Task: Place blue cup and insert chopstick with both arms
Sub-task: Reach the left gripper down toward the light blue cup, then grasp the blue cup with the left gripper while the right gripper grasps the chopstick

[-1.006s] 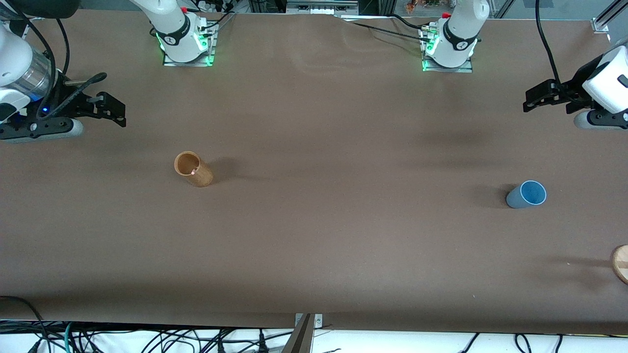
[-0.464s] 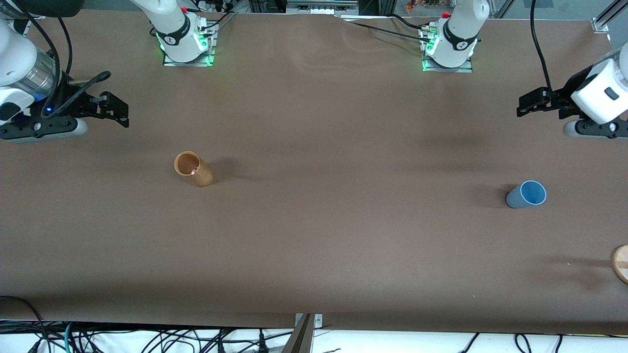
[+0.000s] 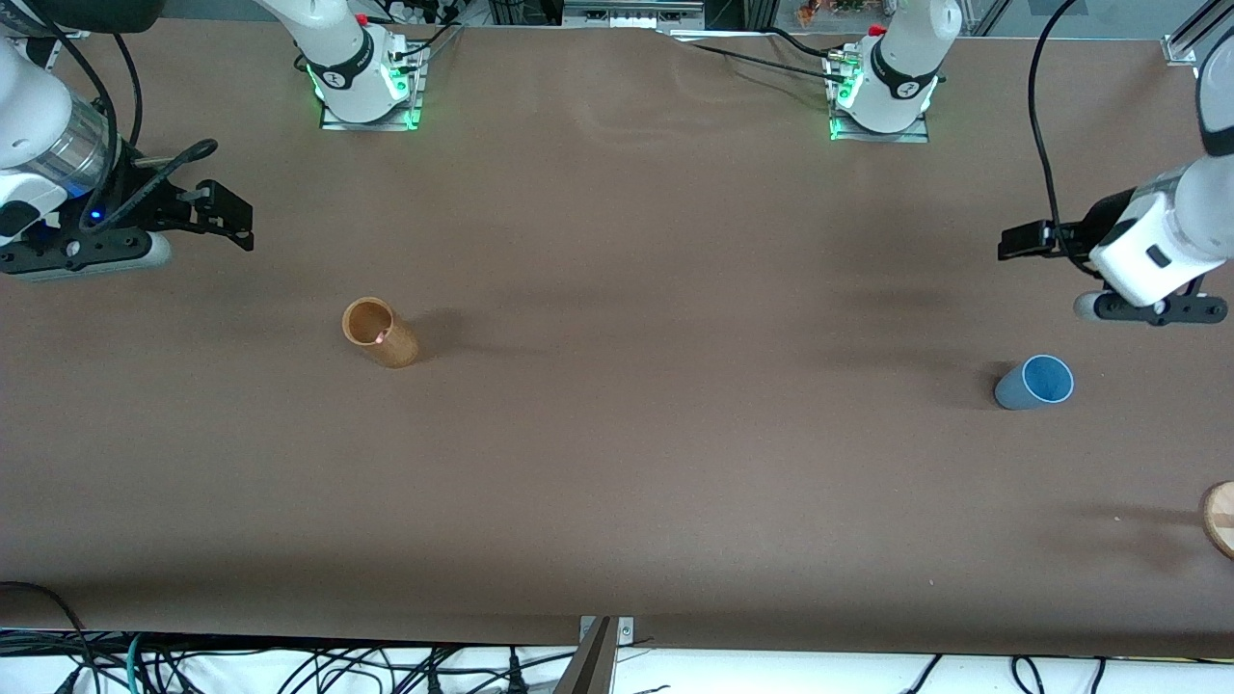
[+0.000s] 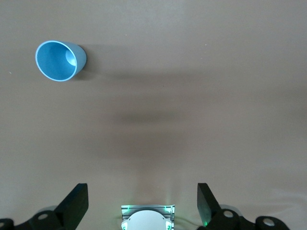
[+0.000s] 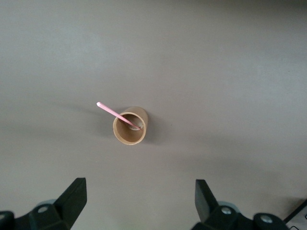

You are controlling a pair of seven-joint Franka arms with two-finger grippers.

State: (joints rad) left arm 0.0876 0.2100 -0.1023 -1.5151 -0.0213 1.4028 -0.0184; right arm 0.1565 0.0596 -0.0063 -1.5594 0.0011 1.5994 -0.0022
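Observation:
The blue cup (image 3: pixel 1033 382) stands upright with its mouth up near the left arm's end of the table; it also shows in the left wrist view (image 4: pixel 60 61). The chopstick (image 5: pixel 115 113) leans inside the tan cylindrical holder (image 5: pixel 129 125), pink end sticking out above the rim. In the front view the holder (image 3: pixel 379 333) stands toward the right arm's end. My left gripper (image 3: pixel 1012 241) is open and empty in the air over bare table, off to one side of the cup; its jaws (image 4: pixel 141 201) stand wide. My right gripper (image 3: pixel 236 220) is open and empty (image 5: pixel 139 201), over bare table short of the holder.
A round wooden piece (image 3: pixel 1220 518) lies at the table's edge at the left arm's end, nearer the camera than the blue cup. The arm bases (image 3: pixel 366 87) (image 3: pixel 882 96) stand along the back edge. Cables hang along the front edge.
The left gripper has moved closer to the blue cup. The right gripper has barely shifted. The cup, holder and chopstick have not moved.

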